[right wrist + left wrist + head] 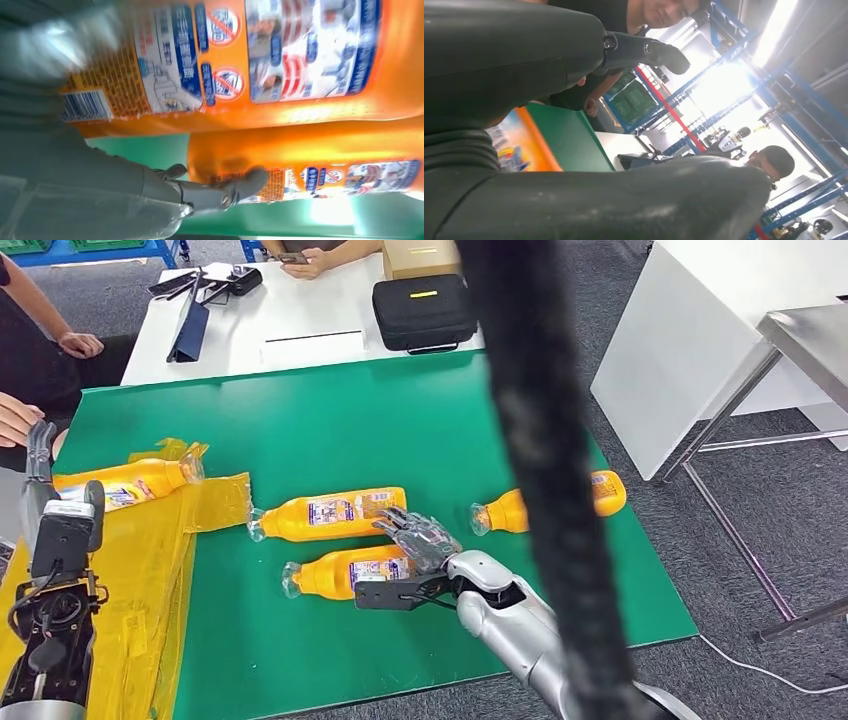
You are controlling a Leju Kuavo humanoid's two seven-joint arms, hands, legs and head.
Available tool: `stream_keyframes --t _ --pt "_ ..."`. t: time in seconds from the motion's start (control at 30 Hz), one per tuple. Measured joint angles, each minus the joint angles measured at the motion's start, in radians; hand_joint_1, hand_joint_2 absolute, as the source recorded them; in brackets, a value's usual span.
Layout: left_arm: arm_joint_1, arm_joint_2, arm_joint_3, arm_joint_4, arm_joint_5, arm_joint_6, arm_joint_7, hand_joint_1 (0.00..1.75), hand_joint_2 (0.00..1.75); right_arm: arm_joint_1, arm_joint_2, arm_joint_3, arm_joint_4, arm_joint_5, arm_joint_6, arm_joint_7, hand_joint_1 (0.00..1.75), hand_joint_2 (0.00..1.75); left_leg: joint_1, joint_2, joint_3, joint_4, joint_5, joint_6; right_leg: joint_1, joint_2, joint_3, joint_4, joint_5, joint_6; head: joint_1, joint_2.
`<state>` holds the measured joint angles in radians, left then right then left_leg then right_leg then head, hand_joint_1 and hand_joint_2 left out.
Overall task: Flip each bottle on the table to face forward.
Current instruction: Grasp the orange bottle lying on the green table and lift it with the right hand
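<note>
**Orange bottles flat on green surface; right hand between two**

Right hand reaches in palm-down, fingers spread over the gap between the middle bottle and the near bottle, touching both, gripping neither. Left hand stands raised at the surface edge, holding nothing, fingers apart.

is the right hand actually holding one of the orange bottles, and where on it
Cannot tell: the right hand lies over the base ends of the two middle orange bottles, one finger touching.
</note>
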<state>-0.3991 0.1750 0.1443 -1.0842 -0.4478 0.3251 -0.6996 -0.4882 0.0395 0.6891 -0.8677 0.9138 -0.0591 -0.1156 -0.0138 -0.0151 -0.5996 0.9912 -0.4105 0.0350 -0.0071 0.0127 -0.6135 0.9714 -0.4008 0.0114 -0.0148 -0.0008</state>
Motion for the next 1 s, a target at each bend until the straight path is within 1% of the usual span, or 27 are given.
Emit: stream_keyframes --t 0.1,0.17,0.27,0.4,0.47,0.57,0.67,0.83,1.0 --pt "0.022 0.013 0.001 -0.009 0.02 0.001 0.0 0.0 0.0 0.025 -0.019 0.017 -0.042 -0.002 -0.017 -0.001 0.0 1.75 0.0 0.0 0.0 0.0 0.0 0.0 0.0 0.001 0.0 0.0 0.0 0.0 0.0 0.0" --pt "0.042 0.021 0.003 -0.021 0.029 0.0 0.0 0.0 0.0 0.067 -0.045 0.021 -0.113 -0.004 -0.044 0.005 0.0 1.75 0.0 -0.001 0.0 0.0 0.0 0.0 0.0 0.0 0.0 0.0 0.0 0.0 0.0 0.0" --pt "0.066 0.029 0.008 -0.036 0.033 -0.005 0.0 0.0 0.0 0.158 -0.091 0.018 -0.26 -0.009 -0.083 0.009 0.0 1.75 0.0 -0.003 -0.002 0.0 0.0 0.0 0.0 -0.001 -0.001 0.0 0.0 0.0 0.0 0.0" --pt "0.065 0.032 0.01 -0.038 0.027 -0.014 0.0 0.0 0.0 0.273 -0.131 -0.018 -0.478 -0.022 -0.181 -0.036 0.0 1.75 -0.001 -0.003 -0.004 0.0 0.0 0.0 0.0 0.0 -0.004 0.0 0.0 0.0 0.0 0.0" --pt "0.062 0.032 0.01 -0.037 0.026 -0.015 0.0 0.0 0.0 0.314 -0.146 -0.041 -0.575 -0.021 -0.2 -0.05 0.0 1.75 -0.001 -0.002 -0.004 0.0 -0.001 0.0 -0.001 0.0 -0.004 0.0 0.0 0.0 0.0 0.0" --pt "0.06 0.032 0.01 -0.037 0.026 -0.015 0.0 0.0 0.0 0.359 -0.163 -0.066 -0.666 -0.001 -0.178 -0.05 0.0 1.75 -0.001 -0.001 -0.004 0.0 -0.001 0.0 -0.001 0.0 -0.004 0.0 0.0 0.0 0.0 0.0" --pt "0.06 0.032 0.011 -0.037 0.026 -0.016 0.0 0.0 0.0 0.387 -0.168 -0.082 -0.705 0.023 -0.141 -0.043 0.0 1.75 0.0 -0.001 -0.004 0.0 -0.001 0.0 -0.001 0.0 -0.004 0.0 0.0 0.0 0.0 0.0" --pt "0.058 0.032 0.011 -0.037 0.017 -0.018 0.0 0.0 0.0 0.401 -0.167 -0.097 -0.709 0.039 -0.114 -0.032 0.0 1.75 0.0 -0.001 -0.004 0.0 -0.001 0.0 0.0 0.0 -0.004 0.0 0.0 0.0 0.0 0.0" --pt "0.056 0.03 0.013 -0.037 0.01 -0.019 0.0 0.0 0.0 0.384 -0.153 -0.1 -0.679 0.066 -0.05 -0.004 0.0 1.75 0.0 -0.001 -0.004 0.0 -0.001 0.0 0.0 0.0 -0.004 0.0 0.0 0.0 0.0 0.0"
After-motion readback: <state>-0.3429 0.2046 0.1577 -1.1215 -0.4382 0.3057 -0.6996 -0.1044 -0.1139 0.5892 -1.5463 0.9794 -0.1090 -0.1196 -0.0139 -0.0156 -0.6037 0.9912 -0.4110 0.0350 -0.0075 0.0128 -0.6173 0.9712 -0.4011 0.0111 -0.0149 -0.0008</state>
